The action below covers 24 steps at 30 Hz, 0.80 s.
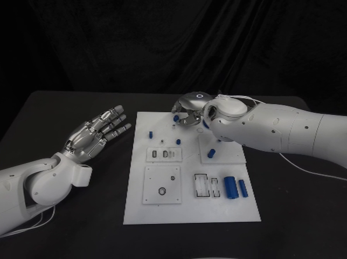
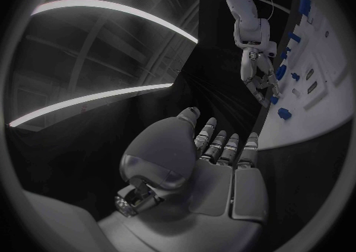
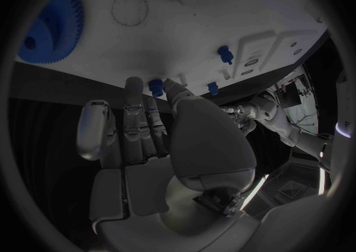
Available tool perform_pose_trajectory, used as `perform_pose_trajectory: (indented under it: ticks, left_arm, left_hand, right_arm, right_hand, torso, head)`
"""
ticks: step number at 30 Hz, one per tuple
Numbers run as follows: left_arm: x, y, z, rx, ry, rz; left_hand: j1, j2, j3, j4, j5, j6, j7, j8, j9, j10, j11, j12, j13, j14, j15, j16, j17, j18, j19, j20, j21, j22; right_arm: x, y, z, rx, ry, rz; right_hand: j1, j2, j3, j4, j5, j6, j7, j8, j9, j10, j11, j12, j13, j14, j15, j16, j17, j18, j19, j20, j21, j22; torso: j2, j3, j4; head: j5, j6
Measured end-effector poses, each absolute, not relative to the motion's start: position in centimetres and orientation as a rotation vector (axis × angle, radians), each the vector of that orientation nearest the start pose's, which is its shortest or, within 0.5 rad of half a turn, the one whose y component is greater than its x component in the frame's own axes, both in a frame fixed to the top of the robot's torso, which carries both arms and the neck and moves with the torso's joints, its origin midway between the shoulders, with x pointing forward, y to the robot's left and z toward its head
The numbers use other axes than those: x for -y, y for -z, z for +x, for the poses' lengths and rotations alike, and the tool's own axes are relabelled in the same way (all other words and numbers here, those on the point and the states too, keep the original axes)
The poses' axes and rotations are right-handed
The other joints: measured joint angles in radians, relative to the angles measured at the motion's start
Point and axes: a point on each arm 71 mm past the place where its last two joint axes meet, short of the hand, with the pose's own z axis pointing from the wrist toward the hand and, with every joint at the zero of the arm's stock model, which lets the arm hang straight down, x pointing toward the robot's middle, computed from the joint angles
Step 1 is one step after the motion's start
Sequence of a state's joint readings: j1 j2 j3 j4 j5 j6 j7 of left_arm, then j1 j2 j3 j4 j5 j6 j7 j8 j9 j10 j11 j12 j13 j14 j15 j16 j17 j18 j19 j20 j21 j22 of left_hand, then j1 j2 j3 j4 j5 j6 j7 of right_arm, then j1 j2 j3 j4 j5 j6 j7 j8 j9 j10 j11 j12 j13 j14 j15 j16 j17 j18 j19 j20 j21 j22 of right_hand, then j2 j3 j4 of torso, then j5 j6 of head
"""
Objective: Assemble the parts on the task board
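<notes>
Board (image 1: 191,213) flat mid-counter (image 1: 57,108), white plate, long axis running away from robot.

Left hand (image 1: 96,134) off board's left edge, above counter, palm sideways, fingers spread and straight, holding nothing. Well apart from every part.

Right hand (image 1: 191,110) over board's far edge, fingers curled down toward plate. Right wrist view: fingertips (image 3: 172,86) right next to a small blue peg (image 3: 156,87) at board edge; touching or pinched — cannot tell. Grasp state undetermined.

Parts on board:
- two blue cylinders (image 1: 230,187) lying side by side near right edge, beside a slotted frame (image 1: 205,185)
- short blue peg (image 1: 212,153) on right-hand raised panel
- small blue peg (image 1: 151,133) near far-left corner
- blue gear (image 3: 50,29) on plate close to right wrist camera
- black ring (image 1: 162,191) on near-left square panel
</notes>
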State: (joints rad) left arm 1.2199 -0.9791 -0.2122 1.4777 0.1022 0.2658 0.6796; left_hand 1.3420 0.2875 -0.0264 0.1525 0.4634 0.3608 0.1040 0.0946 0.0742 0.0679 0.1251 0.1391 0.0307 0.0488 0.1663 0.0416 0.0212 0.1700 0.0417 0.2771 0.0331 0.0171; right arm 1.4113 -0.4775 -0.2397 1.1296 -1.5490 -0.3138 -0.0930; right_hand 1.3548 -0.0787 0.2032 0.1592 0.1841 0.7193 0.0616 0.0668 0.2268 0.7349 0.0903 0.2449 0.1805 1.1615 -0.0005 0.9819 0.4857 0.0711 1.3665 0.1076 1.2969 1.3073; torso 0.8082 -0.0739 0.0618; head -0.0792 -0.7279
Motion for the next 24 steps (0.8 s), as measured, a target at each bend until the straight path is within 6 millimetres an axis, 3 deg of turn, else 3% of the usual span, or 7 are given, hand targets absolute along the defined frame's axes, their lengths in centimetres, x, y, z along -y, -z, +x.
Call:
perform_pose_trajectory:
  ticks: [4, 15, 19, 24]
  left_arm:
    - [-27.4, 20.7, 45.9, -1.355, 2.037, -1.083]
    - [-27.5, 21.0, 45.8, -1.358, 2.035, -1.090]
    - [-27.7, 21.0, 45.7, -1.357, 2.033, -1.093]
    - [-28.2, 21.1, 45.4, -1.353, 2.026, -1.099]
  left_hand:
    - [0.000, 0.000, 0.002, -0.002, 0.000, -0.002, 0.002, 0.000, 0.000, 0.000, 0.000, 0.000, 0.000, 0.000, 0.000, 0.000, 0.000, 0.000, 0.000, 0.000, 0.000, 0.000]
    - [0.000, 0.000, 0.002, -0.002, 0.000, -0.002, 0.002, 0.000, 0.000, 0.000, 0.000, 0.000, 0.000, 0.000, 0.000, 0.000, 0.000, 0.000, 0.000, 0.000, 0.000, 0.000]
    - [0.000, 0.000, 0.002, -0.002, 0.000, -0.002, 0.002, 0.000, 0.000, 0.000, 0.000, 0.000, 0.000, 0.000, 0.000, 0.000, 0.000, 0.000, 0.000, 0.000, 0.000, 0.000]
    - [0.000, 0.000, 0.002, -0.002, 0.000, -0.002, 0.002, 0.000, 0.000, 0.000, 0.000, 0.000, 0.000, 0.000, 0.000, 0.000, 0.000, 0.000, 0.000, 0.000, 0.000, 0.000]
  right_arm:
    - [12.6, 15.5, 56.2, -1.570, -0.445, -0.444]
    - [13.4, 15.6, 56.3, -1.590, -0.422, -0.431]
    - [14.0, 15.5, 56.1, -1.583, -0.426, -0.423]
    - [15.5, 14.2, 55.5, -1.541, -0.437, -0.410]
  right_hand:
    - [-0.004, 0.004, -0.014, -0.009, -0.022, -0.098, -0.002, -0.005, -0.033, -0.030, 0.005, 0.000, 0.008, -0.008, 0.005, 0.000, 0.000, 0.000, -0.006, 0.006, -0.013, 0.000]
    - [-0.004, 0.004, -0.021, -0.010, -0.022, -0.116, 0.013, -0.006, -0.042, -0.045, 0.006, 0.000, 0.011, -0.014, 0.006, 0.000, -0.001, 0.000, -0.014, 0.007, -0.023, 0.001]
    - [-0.016, 0.016, -0.027, -0.005, -0.022, -0.060, 0.029, 0.004, -0.034, -0.045, 0.006, 0.023, 0.022, -0.014, 0.006, 0.001, -0.001, 0.000, -0.014, 0.007, -0.023, 0.001]
    - [0.019, 0.040, -0.017, -0.032, 0.033, 0.030, 0.055, 0.026, -0.029, 0.013, -0.005, 0.091, 0.045, -0.009, 0.000, 0.009, -0.004, 0.000, -0.002, 0.000, -0.014, 0.001]
  torso:
    - [0.000, -0.0002, -0.0001]
    - [0.000, -0.0002, -0.0016]
    - [0.000, -0.0001, -0.0015]
    - [0.000, 0.0001, -0.0015]
  head:
    - [0.000, 0.000]
    - [0.003, -0.002]
    - [0.003, 0.000]
    - [0.000, 0.003]
